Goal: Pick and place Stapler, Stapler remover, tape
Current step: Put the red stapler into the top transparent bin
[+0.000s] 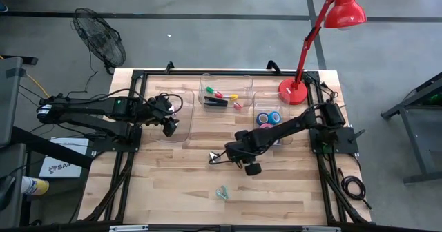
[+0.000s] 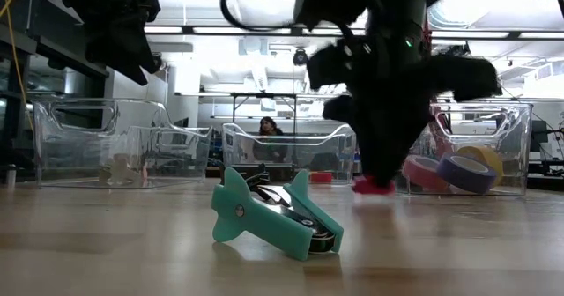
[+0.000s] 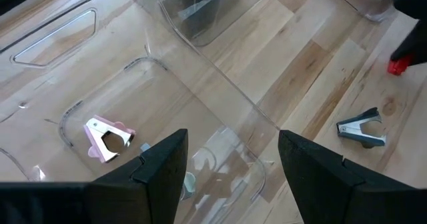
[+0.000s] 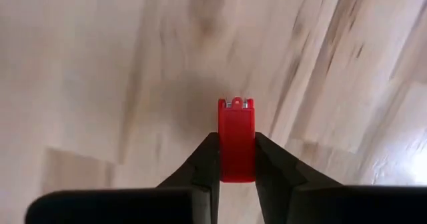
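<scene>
Red stapler in right pincer [image 4: 236, 159]

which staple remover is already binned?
The pink staple remover: it lies inside the clear bin under the left gripper. The dark one and the teal one both lie on the bare table.

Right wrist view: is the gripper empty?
No. The right gripper has its two dark fingers pressed against a small red stapler, held above the wooden table.
</scene>
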{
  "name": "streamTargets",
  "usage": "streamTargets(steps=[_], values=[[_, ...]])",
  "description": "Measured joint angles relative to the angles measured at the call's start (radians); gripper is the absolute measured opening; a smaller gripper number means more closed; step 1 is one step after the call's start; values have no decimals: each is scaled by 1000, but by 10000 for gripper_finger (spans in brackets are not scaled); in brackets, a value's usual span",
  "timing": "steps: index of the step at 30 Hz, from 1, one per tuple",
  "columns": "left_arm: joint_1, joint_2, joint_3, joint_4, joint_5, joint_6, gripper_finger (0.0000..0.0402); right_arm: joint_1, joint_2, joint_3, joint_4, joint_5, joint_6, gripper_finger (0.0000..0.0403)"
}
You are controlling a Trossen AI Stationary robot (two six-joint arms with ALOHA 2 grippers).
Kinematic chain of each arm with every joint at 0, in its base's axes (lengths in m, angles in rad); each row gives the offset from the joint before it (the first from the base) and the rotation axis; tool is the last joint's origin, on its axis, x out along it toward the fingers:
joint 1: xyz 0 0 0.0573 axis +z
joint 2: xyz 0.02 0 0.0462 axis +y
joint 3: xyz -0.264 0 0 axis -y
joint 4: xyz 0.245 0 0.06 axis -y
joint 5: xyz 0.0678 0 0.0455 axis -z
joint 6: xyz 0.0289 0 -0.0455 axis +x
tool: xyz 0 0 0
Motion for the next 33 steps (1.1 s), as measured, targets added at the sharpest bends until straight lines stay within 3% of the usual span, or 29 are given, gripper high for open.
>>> streamTargets(steps=[8,14,23,33], values=[[0,0,0,0,0,0,230,-17,0,149,-23,-7,37,55],[0,0,0,0,0,-1,230,-82,0,275,-121,48,38,56],[0,0,0,0,-3,-1,230,-254,0,422,-232,115,37,58],[0,0,2,0,-8,-7,230,-474,0,427,-240,89,-115,60]])
